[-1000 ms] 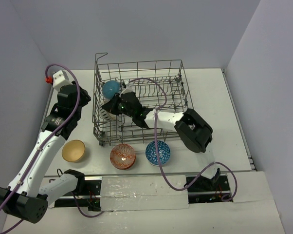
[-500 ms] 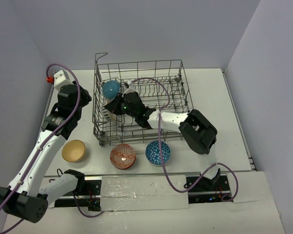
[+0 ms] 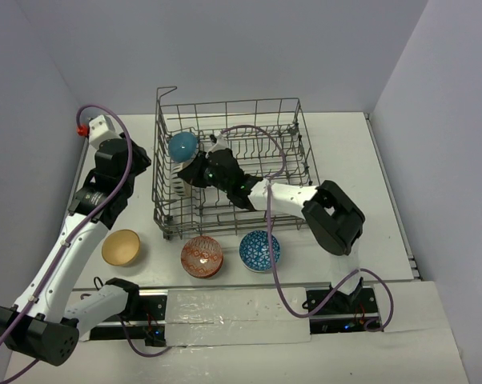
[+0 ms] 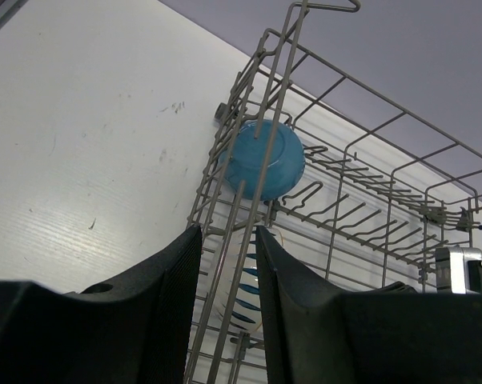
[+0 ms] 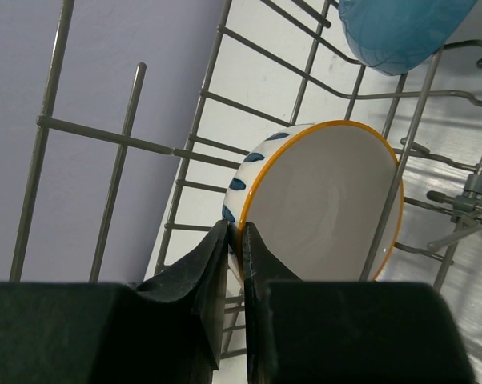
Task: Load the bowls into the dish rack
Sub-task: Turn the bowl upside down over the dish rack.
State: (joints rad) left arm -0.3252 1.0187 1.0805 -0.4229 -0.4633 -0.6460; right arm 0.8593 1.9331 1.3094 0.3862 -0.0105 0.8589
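Observation:
The dish rack [image 3: 233,102] stands at the middle of the table. A plain blue bowl [image 3: 182,146] leans on edge in its far left corner. Just nearer, a white bowl [image 5: 321,208] with blue stripes and an orange rim stands on edge against the rack's left wall. My right gripper [image 5: 234,228] reaches into the rack and is shut on that bowl's rim, one finger inside and one outside. My left gripper [image 4: 227,232] hovers open just outside the rack's left wall, with the wall's wires [image 4: 281,96] and the white bowl behind them showing through its gap.
Three bowls sit on the table in front of the rack: a yellow one [image 3: 121,247] at the left, a red patterned one [image 3: 202,256] and a blue patterned one [image 3: 259,250]. Walls close in on both sides. A purple cable [image 3: 261,208] trails over the rack.
The right arm's elbow has swung to the right, and its gripper has carried the white bowl slightly to the right. The left arm has not moved.

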